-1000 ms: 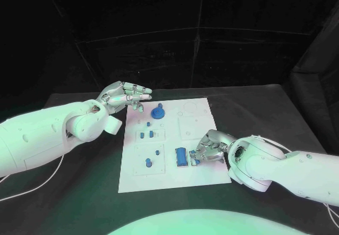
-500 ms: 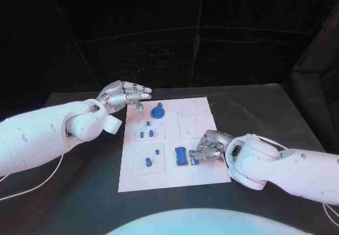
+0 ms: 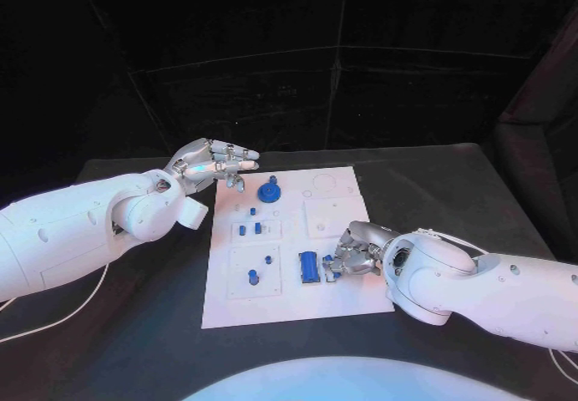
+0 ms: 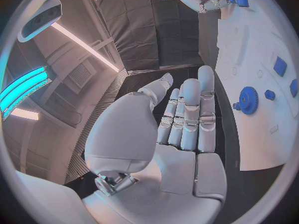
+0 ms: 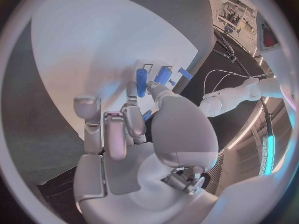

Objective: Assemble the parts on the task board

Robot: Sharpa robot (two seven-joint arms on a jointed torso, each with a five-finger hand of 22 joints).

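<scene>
The white task board (image 3: pixel 289 251) lies in the middle of the black table (image 3: pixel 458 192), its long side running away from the robot.

The right hand (image 3: pixel 356 255) hovers over the board's right part, in the near half, fingers bent down toward the board surface. Below its fingertips, on the side toward the board's middle, lies a blue rectangular block (image 3: pixel 310 266), with a smaller blue piece (image 3: pixel 330 271) between the block and the fingers. In the right wrist view the fingers (image 5: pixel 127 119) curl over the board with a small blue piece (image 5: pixel 147 115) showing under them, and 2 blue cylinders (image 5: pixel 142 82) stand just past the fingertips. Whether the hand actually pinches that small piece or only hovers above it, the pictures do not settle.

The left hand (image 3: pixel 215 163) hovers off the board's far left corner, above the table, holding nothing; its fingers are stretched out and lie loosely together, as the left wrist view shows (image 4: pixel 187 119). The blue gear with a knob (image 3: pixel 270 193) sits on the board near that hand, apart from it, toward the board's far end. In the left wrist view the gear (image 4: pixel 248 100) lies to the right of the fingers, not touched.

Further blue parts rest on the board's left half: a pair of small pegs (image 3: pixel 250 229) near the middle and a taller peg (image 3: pixel 253 276) and a smaller one in the near left recess, all well apart from either hand.
</scene>
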